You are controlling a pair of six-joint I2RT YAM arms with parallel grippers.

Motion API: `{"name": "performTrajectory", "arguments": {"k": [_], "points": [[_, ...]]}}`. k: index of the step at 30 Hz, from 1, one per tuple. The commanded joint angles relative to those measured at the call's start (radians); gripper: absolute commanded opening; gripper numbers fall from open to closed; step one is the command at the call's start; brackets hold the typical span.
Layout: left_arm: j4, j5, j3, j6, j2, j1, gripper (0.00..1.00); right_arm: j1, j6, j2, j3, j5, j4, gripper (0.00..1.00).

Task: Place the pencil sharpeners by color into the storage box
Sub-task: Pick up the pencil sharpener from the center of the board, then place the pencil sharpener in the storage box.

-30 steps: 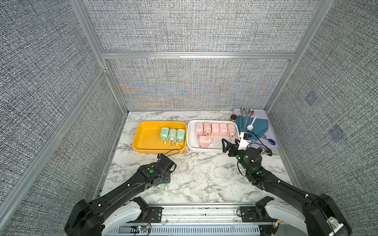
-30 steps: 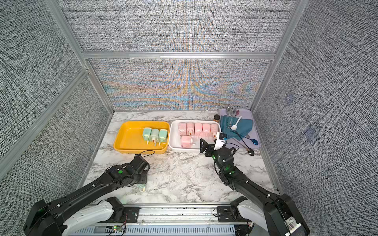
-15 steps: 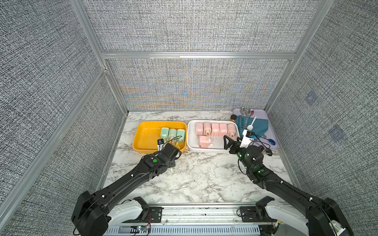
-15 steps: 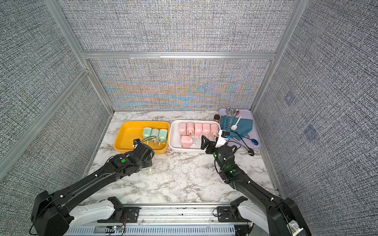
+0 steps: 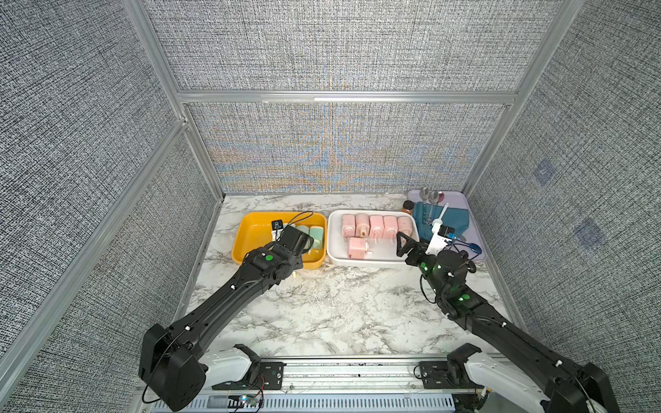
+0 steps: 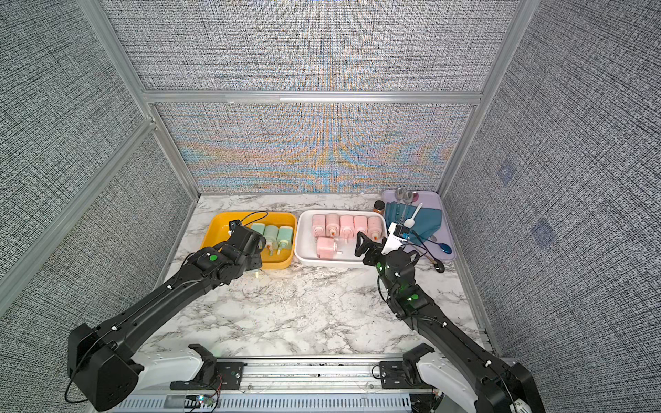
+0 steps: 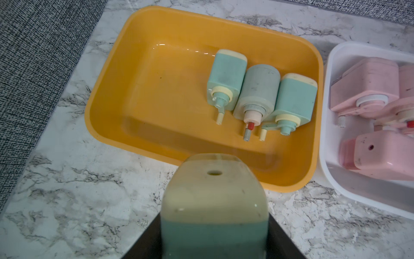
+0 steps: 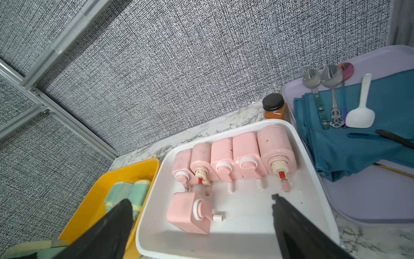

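Note:
My left gripper is shut on a mint green pencil sharpener and holds it just above the near rim of the yellow storage box. Three green pencil sharpeners lie side by side in that box. The white storage box beside it holds a row of several pink pencil sharpeners, and one more pink sharpener lies alone in front of the row. My right gripper hangs open over the near part of the white box, to the right of that lone pink one.
A lilac tray at the back right carries a blue cloth, spoons and a white scoop. A spice jar stands between it and the white box. Grey fabric walls close in the left, right and back.
My left arm has carried the green sharpener from the front of the table up to the yellow box. The right gripper has barely shifted and stays open.

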Motion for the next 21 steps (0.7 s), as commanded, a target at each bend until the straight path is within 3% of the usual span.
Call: {"name": "performTrajectory", "arguments": {"k": [1,5,8,14,21], "points": [[0.077,0.032,0.009,0.1,0.004,0.036,0.0,0.0,0.004,-0.012,0.0,0.041,-0.028,0.99],[0.106,0.083,0.017,0.19,0.005,0.095,0.0,-0.007,0.013,-0.024,-0.02,0.045,-0.018,0.99],[0.098,0.068,0.039,0.202,0.006,0.131,0.0,-0.01,0.013,-0.025,-0.017,0.047,-0.035,0.99],[0.121,0.15,0.071,0.246,0.047,0.205,0.0,-0.017,0.016,-0.051,-0.038,0.061,-0.029,0.99],[0.14,0.208,0.152,0.416,0.152,0.325,0.0,-0.022,-0.021,-0.068,-0.04,0.029,-0.044,0.99]]}}
